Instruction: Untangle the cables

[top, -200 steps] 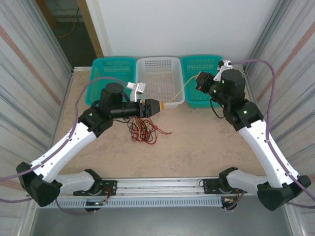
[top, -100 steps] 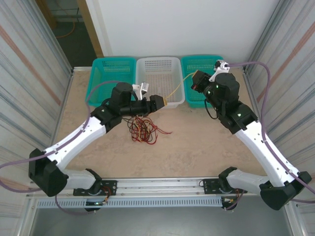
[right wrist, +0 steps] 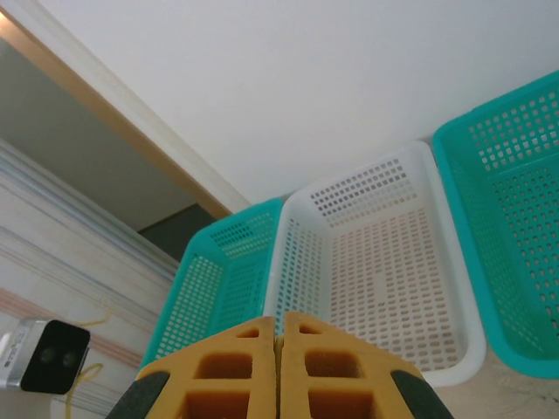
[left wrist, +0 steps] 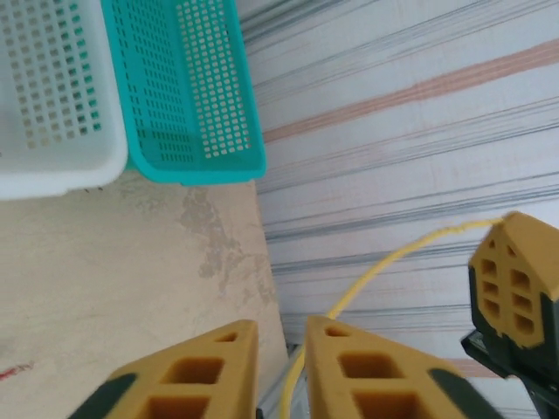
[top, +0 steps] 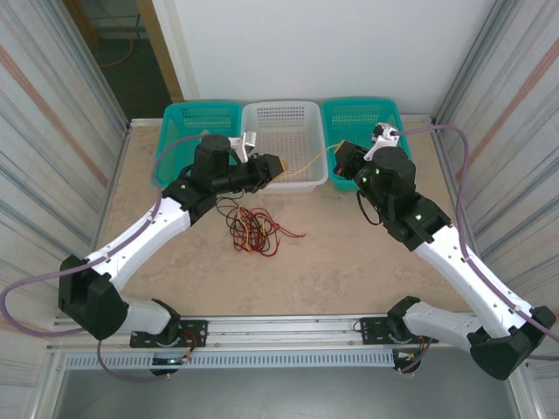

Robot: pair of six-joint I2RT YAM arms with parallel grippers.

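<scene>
A yellow cable [top: 310, 161] hangs in a slack line between my two grippers, in front of the white basket [top: 279, 104]. My right gripper [top: 341, 154] is shut on its right end, with its fingers [right wrist: 279, 319] pressed together. My left gripper [top: 280, 163] is at the cable's other end. In the left wrist view the yellow cable [left wrist: 384, 266] runs through a narrow gap between my left gripper [left wrist: 281, 327] jaws and up to the right gripper's finger [left wrist: 515, 275]. Red and black cables [top: 253, 229] lie tangled in a pile on the table below the left gripper.
Three baskets line the back edge: a teal basket [top: 201, 107] on the left, the white one in the middle, and another teal basket [top: 360, 105] on the right. Striped fabric curtains [top: 52, 131] close in both sides. Lavender hoses loop off both arms.
My left gripper has swung back to the white basket's front edge, and its jaws have narrowed around the yellow cable. My right gripper has shifted left and nearer.
</scene>
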